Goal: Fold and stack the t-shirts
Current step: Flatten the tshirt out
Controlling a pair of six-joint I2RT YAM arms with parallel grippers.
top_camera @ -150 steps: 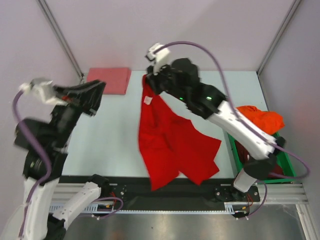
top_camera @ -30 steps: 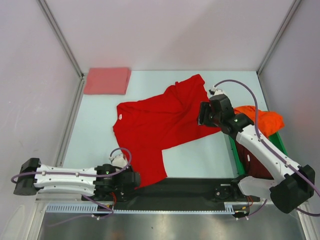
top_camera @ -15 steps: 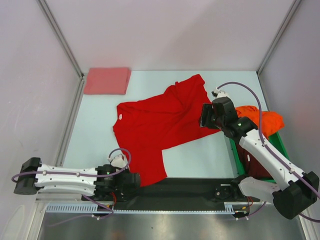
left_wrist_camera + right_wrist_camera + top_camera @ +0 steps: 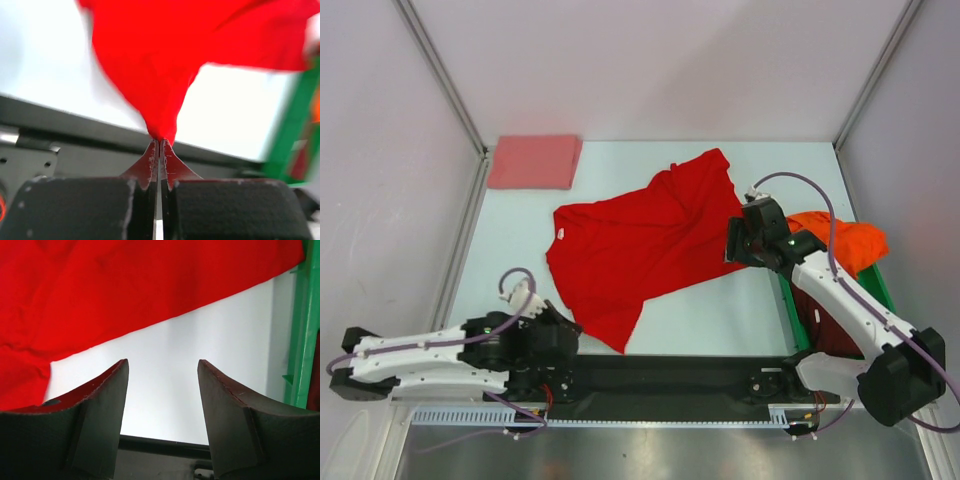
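The bright red t-shirt lies spread and rumpled across the middle of the table. My left gripper is shut on its near lower corner; in the left wrist view the gripper pinches a point of red cloth. My right gripper is open and empty just over the shirt's right edge; in the right wrist view the gripper hangs over bare table below the red cloth. A folded salmon-pink t-shirt lies at the back left. The orange t-shirt and the dark maroon one are in the bin.
A green plastic bin stands at the right edge of the table, its wall close beside my right gripper in the right wrist view. A black rail runs along the near edge. Grey walls enclose the table.
My left gripper has come down toward the near rail and shut on the red shirt's lower corner. My right gripper has come down and moved well to the right and toward the near edge, off the cloth.
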